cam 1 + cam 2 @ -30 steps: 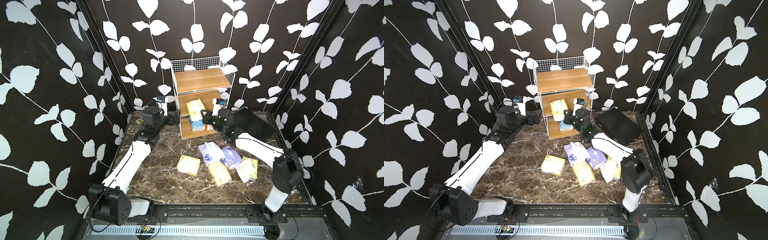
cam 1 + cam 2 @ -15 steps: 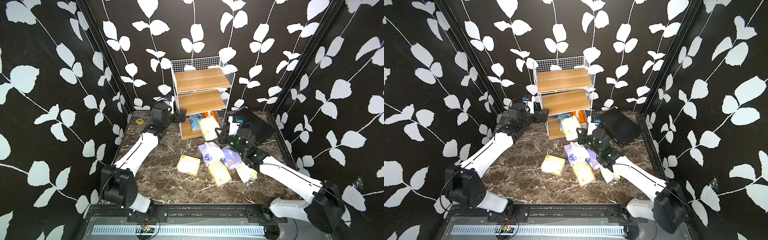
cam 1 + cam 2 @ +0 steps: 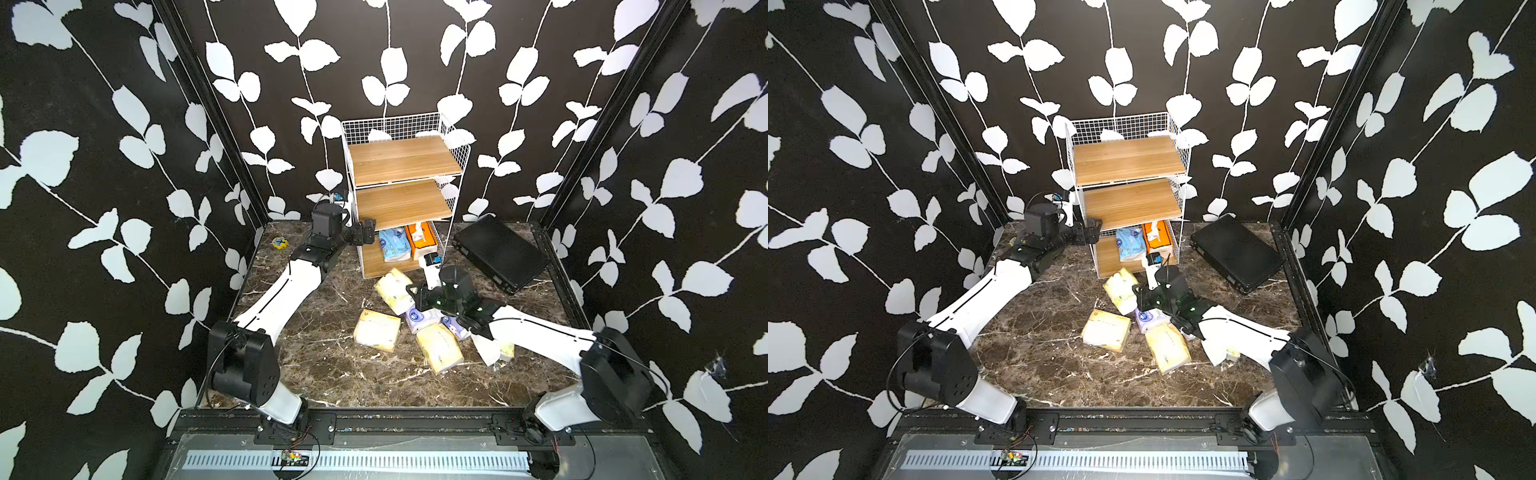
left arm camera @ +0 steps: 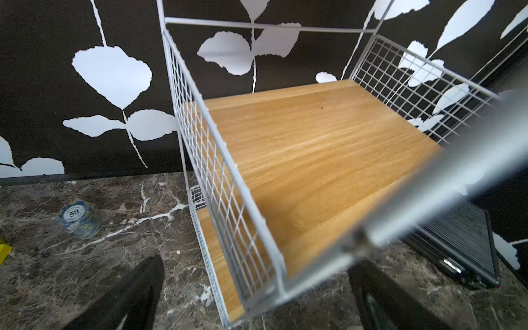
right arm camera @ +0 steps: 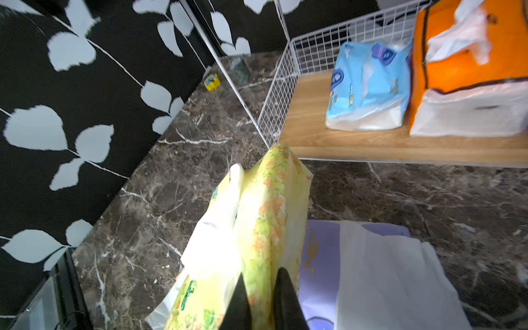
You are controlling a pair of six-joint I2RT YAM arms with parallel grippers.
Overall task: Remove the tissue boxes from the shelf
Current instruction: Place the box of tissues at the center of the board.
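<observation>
Shelf (image 3: 405,166): stands at the middle of the far edge of the marble surface (image 3: 324,365), upright. Its bottom board carries a blue pack (image 3: 394,245) and an orange box (image 3: 422,241), side by side and touching, the box on the right.

Right gripper (image 5: 261,285): jaws narrow, pinched on the plastic edge of a yellow pack (image 5: 271,205). In both top views this pack sits just in front of the bottom board, tilted, with its far end near the board's front edge. Its near end lies beside a lavender pack (image 5: 323,257); whether they touch cannot be told.

Left gripper (image 3: 368,232): at the shelf's left front post, level with the middle board. In the left wrist view the fingers (image 4: 143,288) stand wide apart with the shelf's corner between them, gripping nothing.

Mid-surface: a second yellow pack (image 3: 377,330) and a third yellow pack (image 3: 439,348) lie flat, close together.

Far right corner of the surface: a black case (image 3: 500,251), lying flat and well apart from the packs.
</observation>
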